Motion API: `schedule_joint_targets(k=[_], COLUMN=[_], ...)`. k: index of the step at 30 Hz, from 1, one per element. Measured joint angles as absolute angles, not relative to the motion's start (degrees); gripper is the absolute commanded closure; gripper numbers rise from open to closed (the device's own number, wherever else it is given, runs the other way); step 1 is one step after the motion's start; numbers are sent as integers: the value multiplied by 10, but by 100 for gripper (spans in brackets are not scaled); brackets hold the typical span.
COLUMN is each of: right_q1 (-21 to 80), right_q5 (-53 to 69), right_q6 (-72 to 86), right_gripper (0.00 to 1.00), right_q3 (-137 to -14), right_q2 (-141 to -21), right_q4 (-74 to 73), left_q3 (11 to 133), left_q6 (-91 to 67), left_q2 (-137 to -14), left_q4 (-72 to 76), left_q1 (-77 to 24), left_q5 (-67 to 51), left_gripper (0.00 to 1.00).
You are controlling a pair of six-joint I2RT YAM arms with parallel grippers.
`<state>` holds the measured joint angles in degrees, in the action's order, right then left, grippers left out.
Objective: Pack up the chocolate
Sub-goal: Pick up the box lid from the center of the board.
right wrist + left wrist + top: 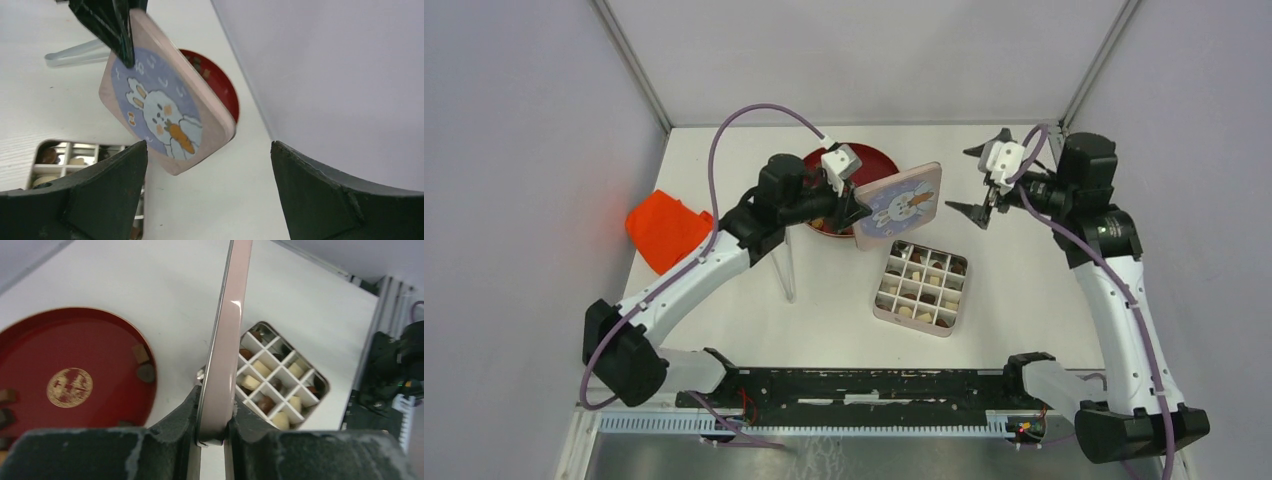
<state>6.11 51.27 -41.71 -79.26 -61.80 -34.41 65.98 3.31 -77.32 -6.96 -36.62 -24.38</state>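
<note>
Bunny lid (pixel 900 205) held on edge above the desk (pixel 1024 300).
The left end effector (pixel 215 432) is clenched on the lid's rim; the right end effector (pixel 980 182) is released, just beside the lid. The chocolate (pixel 261 368) sits in the gridded tin (pixel 879 308), with a few pieces on the red plate (pixel 75 320).

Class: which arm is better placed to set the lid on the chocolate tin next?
Left: the left gripper has its jaws clamped on the lid, near the tin; the right gripper has open, empty jaws.
</note>
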Motion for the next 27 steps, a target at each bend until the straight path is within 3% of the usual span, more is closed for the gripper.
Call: schedule_joint_targets(k=[13, 18, 27], right_q1=[58, 58, 76], right_q5=[582, 629, 695], right_q6=[-297, -209, -152], right_gripper=[5, 9, 24], right_q3=[-487, -403, -403], right_q2=[-520, -516, -565], right_q4=[-194, -121, -105], left_q3=[557, 557, 682], left_q6=[-102, -109, -3], left_q2=[-642, -667, -806], left_q4=[-102, -106, -254], left_q1=[-361, -361, -349], left_q5=[-350, -422, -499], left_gripper=[98, 98, 98])
